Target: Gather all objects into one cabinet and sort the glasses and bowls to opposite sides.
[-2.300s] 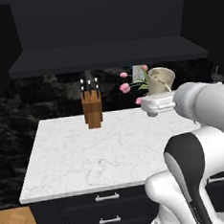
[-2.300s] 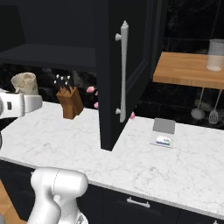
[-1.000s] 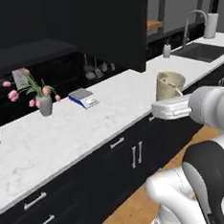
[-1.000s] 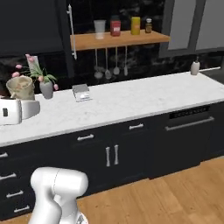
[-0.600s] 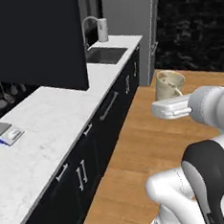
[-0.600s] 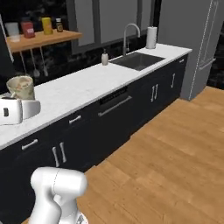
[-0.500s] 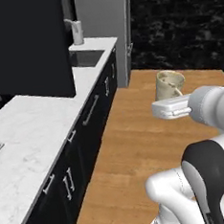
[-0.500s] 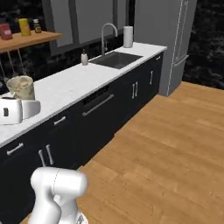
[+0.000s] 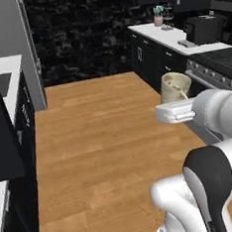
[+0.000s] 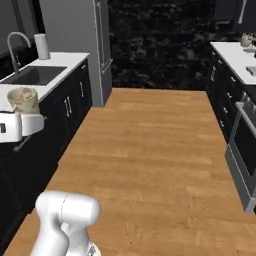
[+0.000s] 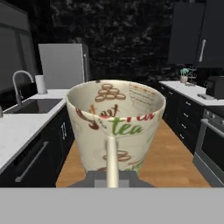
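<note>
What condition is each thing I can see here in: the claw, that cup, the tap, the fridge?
Gripper: shut on the cup, carried in the air above the wood floor.
Cup: upright, held, looks empty inside.
Faucet: no water running.
Fridge: door closed.
Oven: door closed.

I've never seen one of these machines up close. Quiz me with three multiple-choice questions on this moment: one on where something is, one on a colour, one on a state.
1. Where is the cup?
A. in the sink
B. in the robot's hand
C. on the floor

2. What colour is the floor?
A. warm wood brown
B. white
C. blue

3. How does the cup sit?
A. tipped over
B. upside down
C. upright, mouth up

Answers:
1 B: the hand carries it above the floor.
2 A: brown planks run between the dark cabinets.
3 C: its open rim faces up in both base views.
</note>
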